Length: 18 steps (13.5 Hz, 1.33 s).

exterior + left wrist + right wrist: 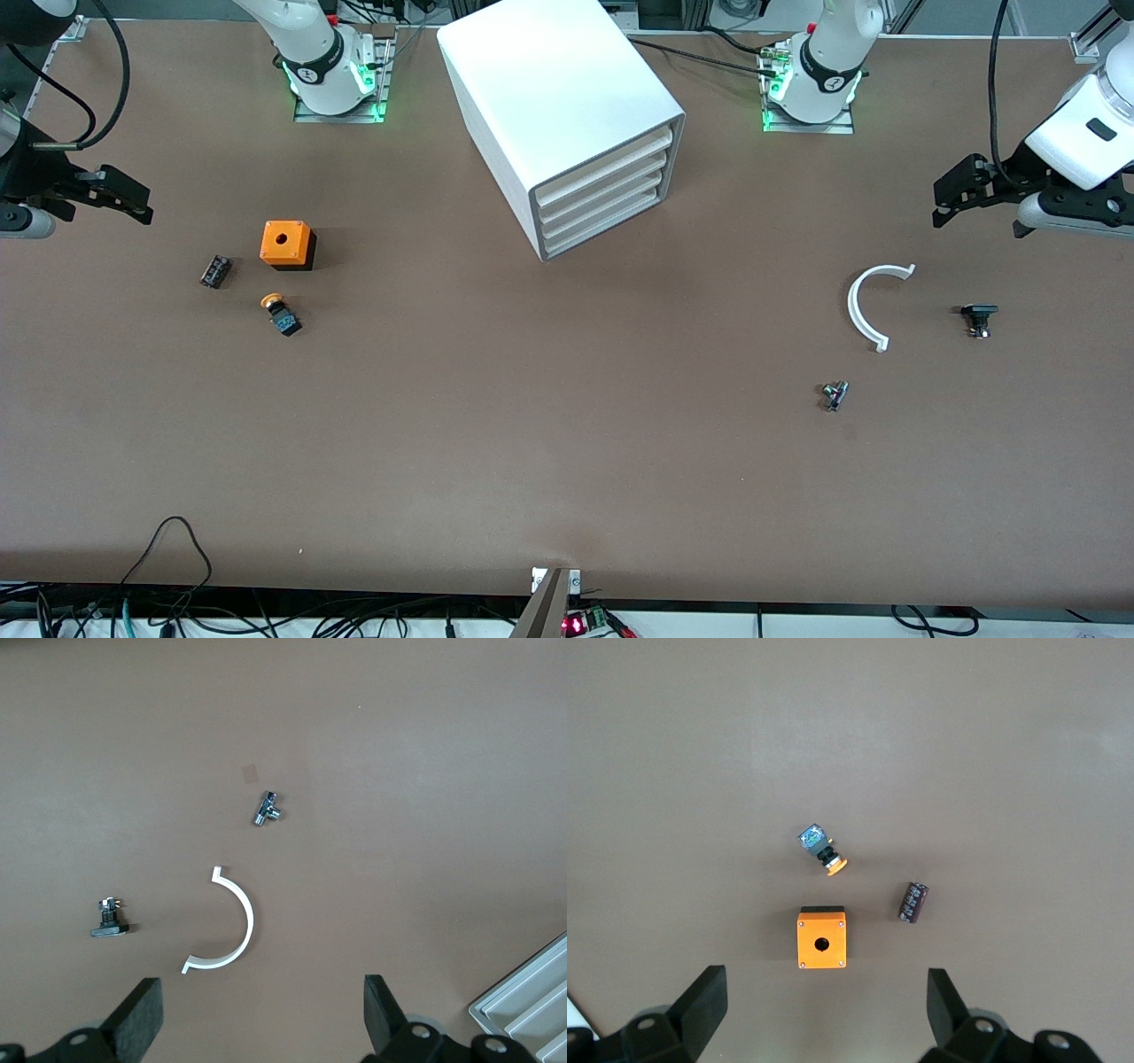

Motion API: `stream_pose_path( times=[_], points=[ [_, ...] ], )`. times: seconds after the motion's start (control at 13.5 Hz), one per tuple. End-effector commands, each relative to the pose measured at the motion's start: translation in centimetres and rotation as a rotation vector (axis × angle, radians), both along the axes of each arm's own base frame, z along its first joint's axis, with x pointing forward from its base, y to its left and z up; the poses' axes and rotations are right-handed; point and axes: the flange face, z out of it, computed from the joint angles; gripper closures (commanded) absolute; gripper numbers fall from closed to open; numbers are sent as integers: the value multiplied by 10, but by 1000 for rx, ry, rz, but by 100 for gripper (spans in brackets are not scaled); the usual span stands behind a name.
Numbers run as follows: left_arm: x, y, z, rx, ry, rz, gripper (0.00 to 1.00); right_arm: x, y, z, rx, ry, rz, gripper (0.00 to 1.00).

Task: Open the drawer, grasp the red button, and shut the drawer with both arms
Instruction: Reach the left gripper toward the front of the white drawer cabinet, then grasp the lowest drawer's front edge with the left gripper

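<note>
A: Over the bench (pixel 496 425) at the right arm's end, right hand (pixel 120 197) hangs with fingers apart, nothing held. Under it: orange box (pixel 287 245), dark cylinder (pixel 215 271), orange-capped button (pixel 281 314).

B: Red button?

A: Not visible. Presumably inside the cabinet (pixel 567 124), which explains both hands parked clear. All four drawers (pixel 611 190) sit flush, midway between the hands.

B: Other end?

A: Left hand (pixel 961 190) waits, fingers apart, empty, over a white half-ring (pixel 864 306), black clamp (pixel 979 317), metal fitting (pixel 834 395). Nothing blocks the drawer fronts.
</note>
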Motion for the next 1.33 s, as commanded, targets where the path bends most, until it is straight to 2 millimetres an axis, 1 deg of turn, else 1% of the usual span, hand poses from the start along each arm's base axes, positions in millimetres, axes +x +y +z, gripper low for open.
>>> stream_pose_path(
  times=[0.0, 0.3, 0.52, 0.67, 0.74, 0.81, 0.89, 0.96, 1.11, 1.19, 1.26],
  points=[
    [2, 1, 4, 22, 2, -6, 0, 2, 4, 5, 14, -7, 7, 0],
    [4, -2, 1, 23, 1, -9, 0, 2, 3, 5, 15, -6, 9, 0],
    [9, -4, -16, 7, 25, -13, 0, 2, 3, 5, 15, -6, 9, 0],
    [17, -8, -49, 2, 62, -43, 0, 2, 3, 4, 17, -5, 9, 0],
    [16, -15, -57, 1, 80, -81, 0, 2, 3, 4, 17, -5, 9, 0],
    [13, -21, -73, -20, 114, -90, 0, 2, 3, 4, 17, -5, 10, 0],
    [10, -31, -93, -93, 158, -85, 0, 2, 3, 4, 17, -5, 9, 0],
    [10, -38, -118, -164, 209, -70, 0, 2, 3, 3, 17, -3, 9, 0],
    [5, -55, -161, -307, 304, -31, 0, 2, 3, 3, 17, -3, 12, 0],
    [-2, -64, -186, -385, 347, -2, 0, 2, 2, 3, 17, -3, 12, 0],
    [-9, -69, -210, -456, 366, 44, 0, 3, 2, 2, 17, -2, 12, 0]
  ],
)
